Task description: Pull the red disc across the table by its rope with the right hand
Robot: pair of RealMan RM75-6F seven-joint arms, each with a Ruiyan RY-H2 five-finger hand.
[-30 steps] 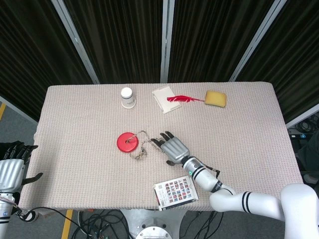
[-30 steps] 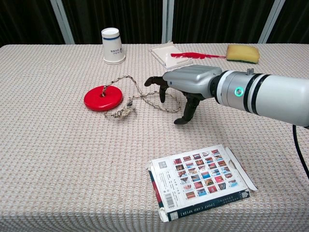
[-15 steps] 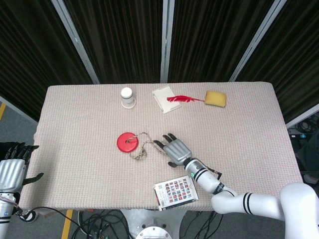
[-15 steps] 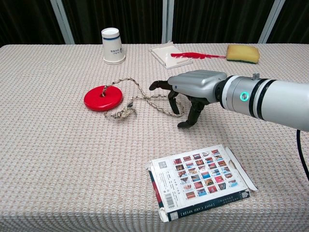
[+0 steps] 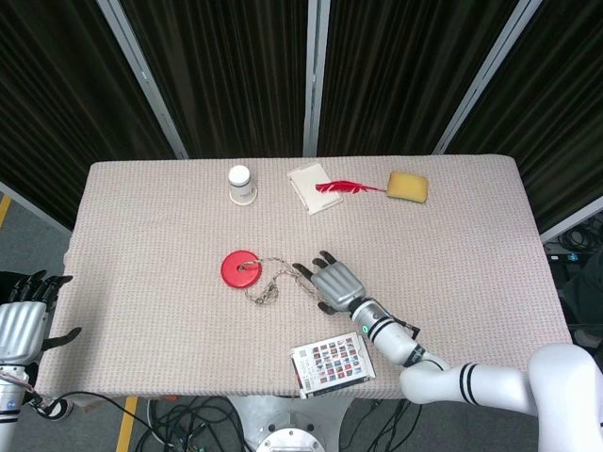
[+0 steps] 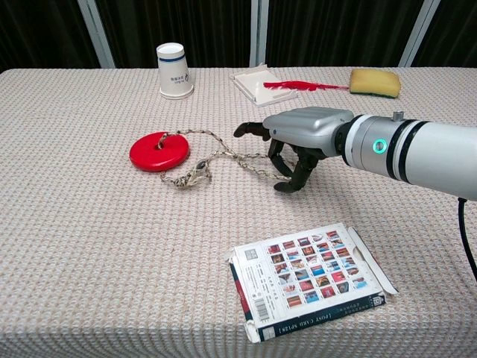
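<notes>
Cards in a printed box lie flat at the near edge, out of the way. Just behind, the right hand curls its fingers down around the rope, gripping it to tug. The rope lies loose, running left to the red disc mid-table. The left hand hangs off the table, fingers apart, holding nothing. Far back stands a paper cup.

The disc is plain bright red, and its rope is a speckled beige and brown. The right hand is silver-grey with black fingers. The tablecloth is a beige weave. The cup is white with a blue rim; the feather is red, the sponge yellow. The booklet shows a grid of multicoloured squares.
</notes>
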